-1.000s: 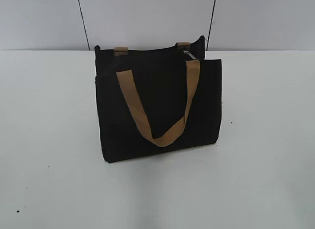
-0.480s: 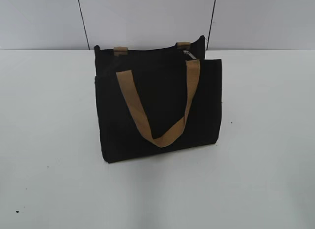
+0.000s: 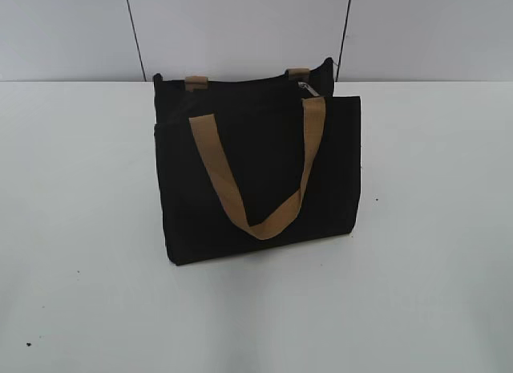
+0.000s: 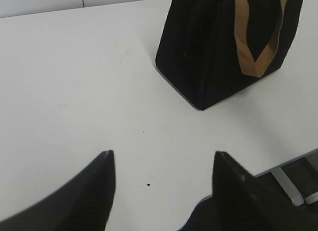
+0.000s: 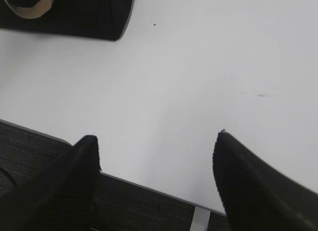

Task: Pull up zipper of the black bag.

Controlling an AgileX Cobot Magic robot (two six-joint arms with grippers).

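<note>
While both arms hang back at the near edge of the table (image 3: pixel 80 229), nothing has been taken hold of: the left gripper (image 4: pixel 161 164) shows its two dark fingers spread wide over bare white surface at the bottom of its wrist view, and the right gripper (image 5: pixel 156 151) likewise stands apart and empty, low in its own view above the table's front lip. Farther in, the black bag (image 3: pixel 256 180) stands upright near the middle of the exterior frame, well apart from either gripper; it sits in the upper right of the left wrist view and only as a corner in the upper left of the right wrist view. One tan handle (image 3: pixel 248 176) droops down its front face. It looks like soft, light fabric that would likely slide or fold if tugged, so one gripper should probably steady the body. At the far top edge runs the zipper (image 3: pixel 240 86), its small silvery pull tab (image 3: pixel 309 89) lying at the upper right end, the likely place to pinch.
</note>
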